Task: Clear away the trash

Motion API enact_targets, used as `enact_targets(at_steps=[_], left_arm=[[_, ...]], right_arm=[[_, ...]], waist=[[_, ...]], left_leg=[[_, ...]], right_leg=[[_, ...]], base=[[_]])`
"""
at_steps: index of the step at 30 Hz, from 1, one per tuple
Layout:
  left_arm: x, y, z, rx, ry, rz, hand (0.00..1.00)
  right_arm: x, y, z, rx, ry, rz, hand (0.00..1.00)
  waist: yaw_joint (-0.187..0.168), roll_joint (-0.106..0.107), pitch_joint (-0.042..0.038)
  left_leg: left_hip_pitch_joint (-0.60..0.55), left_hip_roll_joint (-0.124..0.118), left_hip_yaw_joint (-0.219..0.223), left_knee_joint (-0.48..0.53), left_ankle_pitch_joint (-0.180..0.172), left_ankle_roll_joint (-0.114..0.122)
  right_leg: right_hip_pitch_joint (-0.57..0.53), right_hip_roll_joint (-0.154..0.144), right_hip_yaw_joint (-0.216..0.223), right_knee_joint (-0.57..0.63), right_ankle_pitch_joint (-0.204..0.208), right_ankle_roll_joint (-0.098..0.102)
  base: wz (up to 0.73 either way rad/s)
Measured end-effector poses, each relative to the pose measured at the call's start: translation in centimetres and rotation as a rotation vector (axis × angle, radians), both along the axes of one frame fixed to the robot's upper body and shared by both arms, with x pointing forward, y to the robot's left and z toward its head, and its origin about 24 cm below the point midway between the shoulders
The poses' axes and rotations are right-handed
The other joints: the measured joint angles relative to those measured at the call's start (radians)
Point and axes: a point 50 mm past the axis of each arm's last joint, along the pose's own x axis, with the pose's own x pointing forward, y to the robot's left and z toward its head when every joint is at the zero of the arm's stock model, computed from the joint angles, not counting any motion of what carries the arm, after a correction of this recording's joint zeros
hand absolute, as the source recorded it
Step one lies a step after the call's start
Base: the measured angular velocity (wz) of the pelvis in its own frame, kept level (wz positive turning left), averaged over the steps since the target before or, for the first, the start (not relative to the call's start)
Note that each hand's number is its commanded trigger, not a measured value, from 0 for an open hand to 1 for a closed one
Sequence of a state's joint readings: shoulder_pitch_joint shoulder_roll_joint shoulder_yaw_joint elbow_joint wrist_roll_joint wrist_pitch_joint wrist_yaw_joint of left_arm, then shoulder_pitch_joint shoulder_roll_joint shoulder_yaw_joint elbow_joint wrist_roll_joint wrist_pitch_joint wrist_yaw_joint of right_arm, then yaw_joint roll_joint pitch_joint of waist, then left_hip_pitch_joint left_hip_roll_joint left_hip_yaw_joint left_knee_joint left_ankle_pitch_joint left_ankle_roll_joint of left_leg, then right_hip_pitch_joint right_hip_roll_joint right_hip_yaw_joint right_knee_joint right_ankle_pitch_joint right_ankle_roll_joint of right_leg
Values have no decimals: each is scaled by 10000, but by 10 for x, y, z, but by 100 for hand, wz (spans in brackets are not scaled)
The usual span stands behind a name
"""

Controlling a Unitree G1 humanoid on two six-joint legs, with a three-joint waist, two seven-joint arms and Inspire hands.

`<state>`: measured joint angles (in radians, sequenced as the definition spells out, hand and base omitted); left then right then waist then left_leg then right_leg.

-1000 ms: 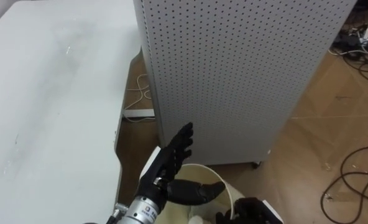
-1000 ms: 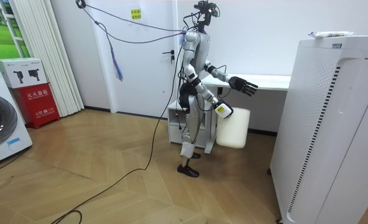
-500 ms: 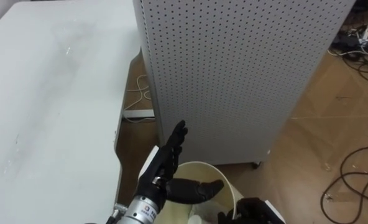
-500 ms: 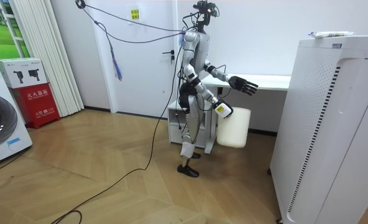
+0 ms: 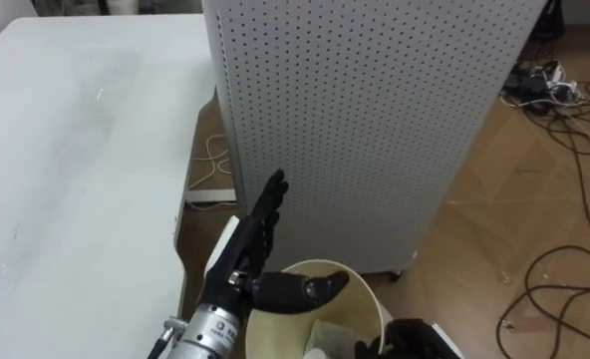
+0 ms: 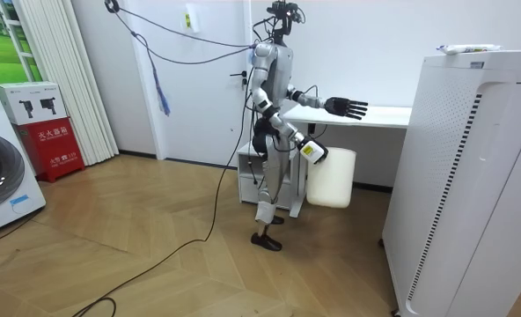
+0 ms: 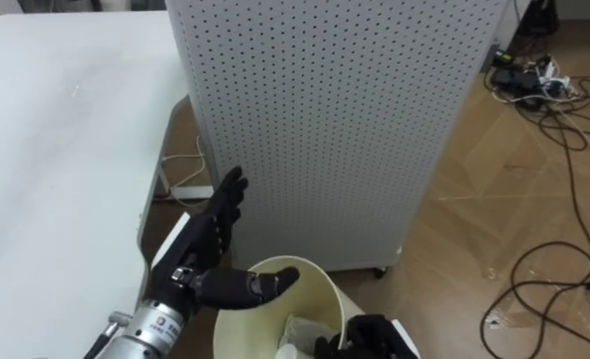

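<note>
**Already one scrap binned, left hand free**

Nearest, at 6 o'clock, the right hand (image 5: 407,339) clasps the rim of the round cream plastic bin (image 5: 373,299). A crumpled white scrap of garbage (image 5: 320,334) lies inside. Just above the rim the left hand (image 5: 243,254) is unclenched and holds nothing, fingers straight toward 12 o'clock. The flat white table (image 5: 76,179) is at 9 o'clock and the tall white perforated cabinet (image 5: 365,130) at 12. On the cabinet's top lies a flat pale wrapper (image 6: 465,48), perhaps more garbage. Its long axis runs crosswise, and the left hand is the nearer one.
</note>
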<state>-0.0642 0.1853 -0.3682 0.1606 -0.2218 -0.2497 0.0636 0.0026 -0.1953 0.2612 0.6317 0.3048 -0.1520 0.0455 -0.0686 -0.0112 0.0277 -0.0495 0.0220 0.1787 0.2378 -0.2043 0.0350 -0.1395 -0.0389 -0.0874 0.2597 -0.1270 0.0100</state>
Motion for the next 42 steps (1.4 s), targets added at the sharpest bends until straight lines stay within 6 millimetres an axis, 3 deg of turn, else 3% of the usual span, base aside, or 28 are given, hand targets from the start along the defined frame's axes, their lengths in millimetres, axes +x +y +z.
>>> enact_targets(at_steps=[2,6,10,11,15,19,21,24,27,31,35,38,40,42], left_arm=[[-2,5,-1,-53,56,291,0],[-3,12,-1,-147,44,725,0],[0,16,4,-97,-252,1165,0],[0,16,6,-6,-358,1204,0],[0,19,14,-109,-906,1409,0],[1,26,16,167,-1059,1769,0],[2,34,18,259,-1194,2137,0],[3,41,20,474,-1341,2486,0],[3,44,21,503,-1360,2724,0],[3,42,27,402,-1646,2752,0],[2,43,36,251,-2029,2890,0],[3,45,37,267,-2066,2976,0],[3,47,37,252,-2069,3064,0],[3,49,37,265,-2055,3125,0]], right_arm=[[-5,0,-1,15,42,-22,100],[-8,-3,3,48,-127,11,100],[-11,-6,6,8,-263,-45,100],[-13,-8,5,-49,-209,-59,100],[-13,-12,5,-174,-201,-182,100],[-18,-13,3,-174,-80,-237,100],[-17,-13,4,-159,-94,-144,100],[-17,-13,4,-65,-76,32,100],[-18,-12,3,123,43,237,100],[-18,-11,2,189,76,352,100],[-17,-10,3,234,53,342,100],[-14,-9,4,240,-36,381,100],[-12,-8,6,261,-118,435,100],[-11,-7,6,307,-114,540,100]], waist=[[158,2,-13],[507,7,-28],[446,9,-102],[403,18,-151],[205,35,-192],[269,42,-195],[552,49,-195],[774,34,-193],[760,24,-196],[723,3,-195],[743,-24,-178],[791,-105,-120],[814,-156,-61],[1039,-139,-41]], left_leg=[[260,72,116,25,-158,-57],[628,28,57,60,-342,-138],[738,-9,-57,68,-353,-150],[753,-17,-56,54,-356,-154],[800,-80,-25,12,-357,-150],[969,-150,285,-36,-371,-123],[1081,-160,651,-95,-430,-50],[1133,-195,718,-256,-469,15],[1120,-136,712,-375,-499,57],[1255,-165,667,-386,-493,48],[1461,-129,587,-423,-488,38],[1416,-40,598,-294,-507,13],[1270,84,660,44,-790,-26],[1253,395,918,689,-1312,-185]], right_leg=[[99,99,99,76,-41,-67],[-39,375,909,476,-89,-140],[-166,424,1174,660,-78,-158],[-174,415,1196,664,-78,-158],[-300,415,1264,685,-70,-144],[-386,441,1459,902,-35,-108],[-602,426,1329,1030,97,-126],[-780,427,989,952,436,-210],[-780,337,445,733,631,-296],[-644,379,284,600,696,-328],[-530,450,279,535,674,-363],[-542,417,179,613,635,-382],[-585,370,-268,920,380,-482],[-540,333,-947,1604,-135,-728]], base=[[-50],[-68],[-38],[-16],[-6],[-38],[-77],[-70],[-40],[-10],[-5],[-1],[-2],[-13]])
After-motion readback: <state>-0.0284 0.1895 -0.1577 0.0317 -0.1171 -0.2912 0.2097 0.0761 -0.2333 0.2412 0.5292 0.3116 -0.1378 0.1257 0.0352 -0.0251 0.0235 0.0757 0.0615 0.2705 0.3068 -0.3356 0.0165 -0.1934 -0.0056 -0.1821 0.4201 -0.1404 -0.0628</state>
